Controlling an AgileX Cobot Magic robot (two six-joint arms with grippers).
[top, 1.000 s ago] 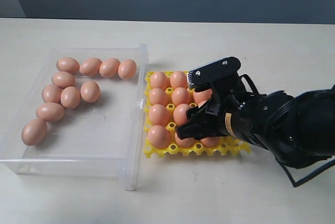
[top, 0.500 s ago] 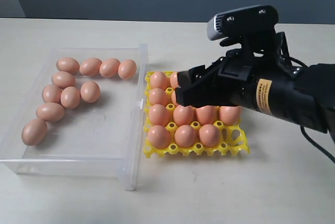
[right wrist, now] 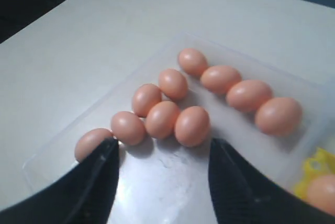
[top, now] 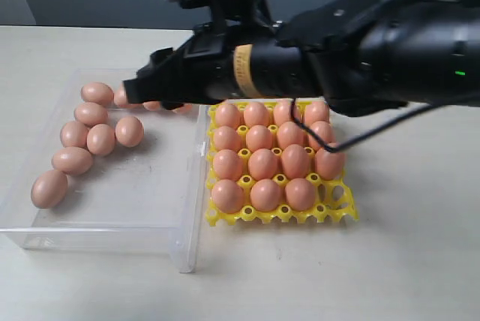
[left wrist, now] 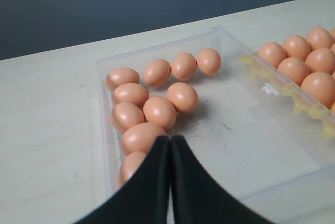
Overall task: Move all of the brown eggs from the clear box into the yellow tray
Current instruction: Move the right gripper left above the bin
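Note:
Several brown eggs [top: 100, 139] lie along the left and far sides of the clear box [top: 97, 240]. More eggs [top: 263, 163] fill the yellow tray [top: 334, 212] except its near right cup [top: 334, 193]. My right gripper [top: 147, 90] reaches across the middle and hovers over the box's far side, hiding part of the far row of eggs. In the right wrist view it [right wrist: 163, 149] is open and empty, above the bare floor just short of an egg cluster [right wrist: 192, 125]. My left gripper [left wrist: 169, 140] is shut and empty, pointing toward the eggs [left wrist: 159, 111] from outside the box.
The box and tray sit side by side on a pale tabletop [top: 405, 261]. The box's right wall [top: 196, 178] stands against the tray. The right arm's black body [top: 360, 51] hangs above the tray's far rows.
The right arm lifted off the yellow tray and swung left, so its gripper now hangs over the far side of the clear box. The eggs have not moved.

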